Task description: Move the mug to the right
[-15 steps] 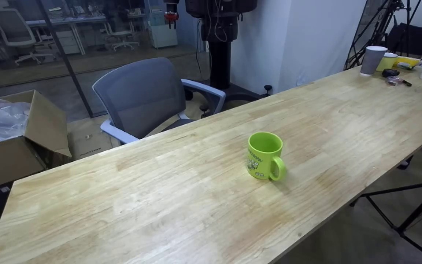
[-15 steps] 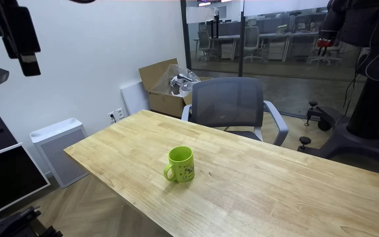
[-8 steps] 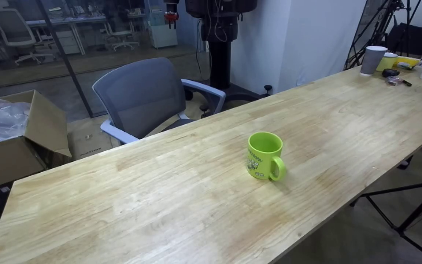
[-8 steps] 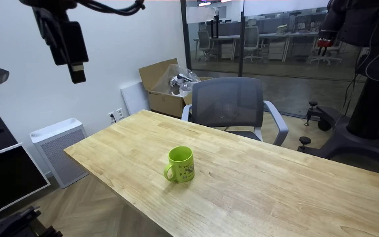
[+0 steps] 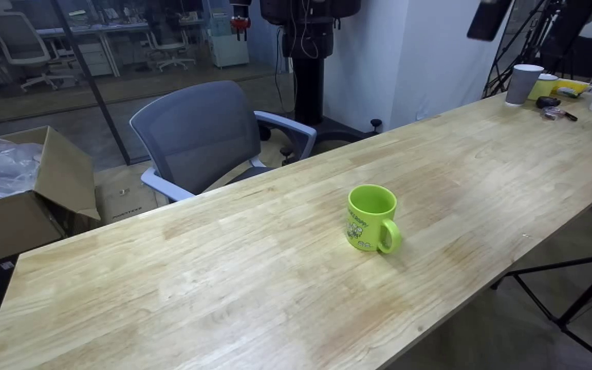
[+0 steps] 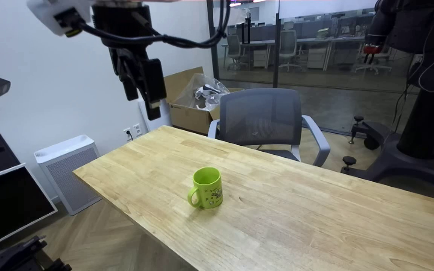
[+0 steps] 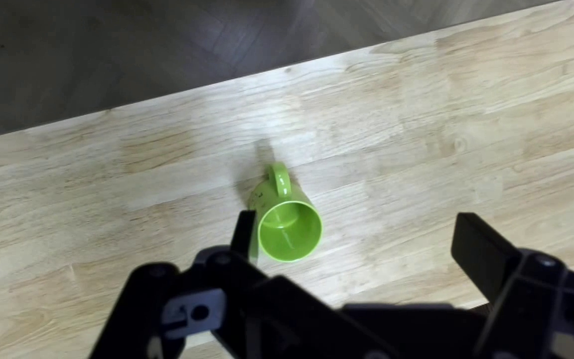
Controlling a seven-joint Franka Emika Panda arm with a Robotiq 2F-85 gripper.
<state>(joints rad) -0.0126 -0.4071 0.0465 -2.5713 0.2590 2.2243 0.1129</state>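
Bearing the mug (image 6: pixel 208 190): wooden table (image 6: pixel 296 218) beside chair (image 6: pixel 260 116).

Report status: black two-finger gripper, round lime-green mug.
Gripper hovering open, holding nothing. Mug upright on pale wooden table. No obstacle seen between them.

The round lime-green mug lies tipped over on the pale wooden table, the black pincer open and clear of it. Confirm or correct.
Not tipped over: the lime-green mug stands upright on the pale wooden table, as both exterior views show. The black pincer is open and clear of it.
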